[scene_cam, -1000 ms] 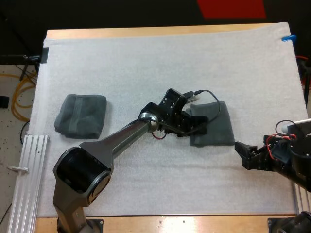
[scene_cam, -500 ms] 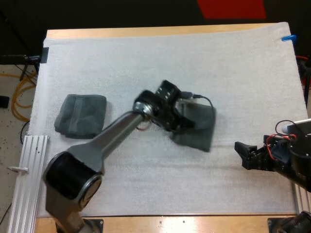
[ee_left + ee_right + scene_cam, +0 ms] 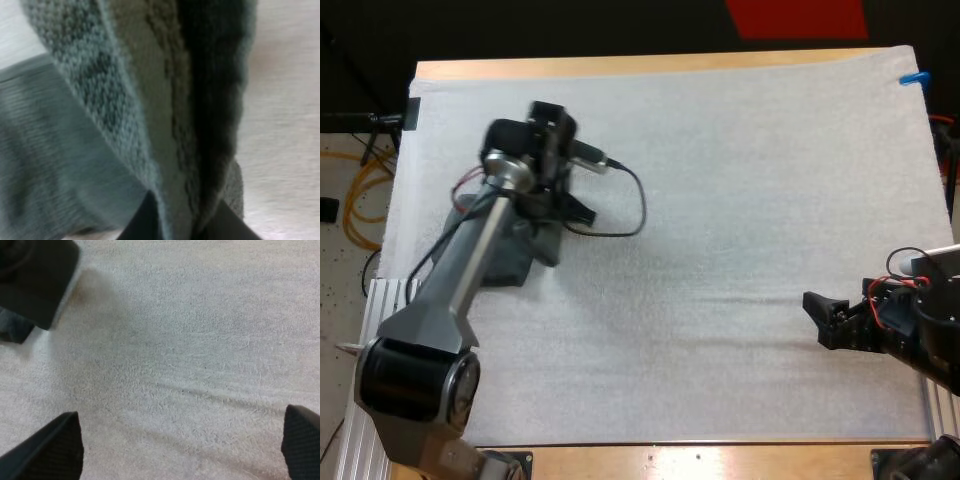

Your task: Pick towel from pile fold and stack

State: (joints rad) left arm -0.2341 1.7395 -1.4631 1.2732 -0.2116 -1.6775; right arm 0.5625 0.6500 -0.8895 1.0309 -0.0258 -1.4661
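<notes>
My left gripper (image 3: 558,212) is shut on a folded dark grey-green towel (image 3: 546,243) and holds it over the right part of the folded towel (image 3: 505,268) lying at the mat's left. In the left wrist view the held towel (image 3: 165,100) hangs in thick layers, pinched between my black fingertips (image 3: 145,222), with the lower towel (image 3: 45,165) beneath it. My right gripper (image 3: 820,320) is held high near the mat's right side. In the right wrist view it (image 3: 175,445) stands open over bare mat.
The white mat (image 3: 740,180) covers the wooden table. A metal rail (image 3: 375,340) lies along the table's left front. The left arm's dark body (image 3: 30,275) shows far off in the right wrist view.
My left arm has swung left across the mat, carrying the folded towel from the middle right to over the towel at the left. The right arm has stayed still.
</notes>
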